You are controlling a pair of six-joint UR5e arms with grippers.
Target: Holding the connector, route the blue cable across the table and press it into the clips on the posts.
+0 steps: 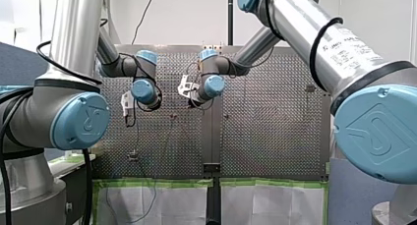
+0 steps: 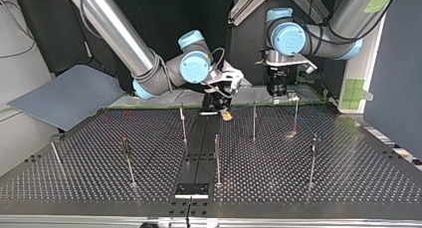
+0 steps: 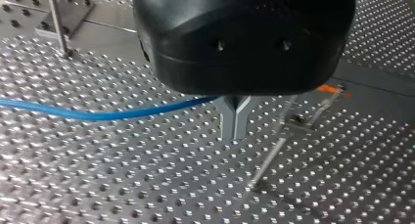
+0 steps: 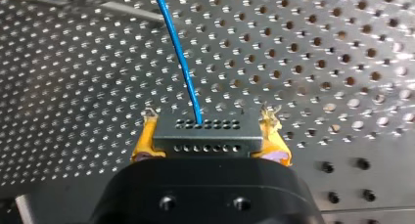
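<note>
My right gripper (image 4: pixel 209 136) has yellow pads (image 4: pixel 145 141) shut on a grey connector (image 4: pixel 205 133) with rows of small holes. The blue cable (image 4: pixel 180 57) leaves the connector and runs ahead over the perforated table. In the top view this gripper (image 2: pixel 222 113) hangs low at the table's far middle. My left gripper (image 3: pixel 235 121) is black, and its metal fingers (image 3: pixel 229 122) are pressed together. The blue cable (image 3: pixel 98 115) runs in between them at their root. It (image 2: pixel 277 91) hovers near a thin post (image 2: pixel 296 116). Several more posts (image 2: pixel 254 119) stand about.
A blue-grey sheet (image 2: pixel 69 96) lies beyond the table at the top view's left. A small black plate (image 2: pixel 191 189) sits at the near middle edge. A slanted post (image 3: pixel 274 150) stands just beyond my left fingers. White sheets edged in green tape (image 1: pixel 157 200) hang below the table.
</note>
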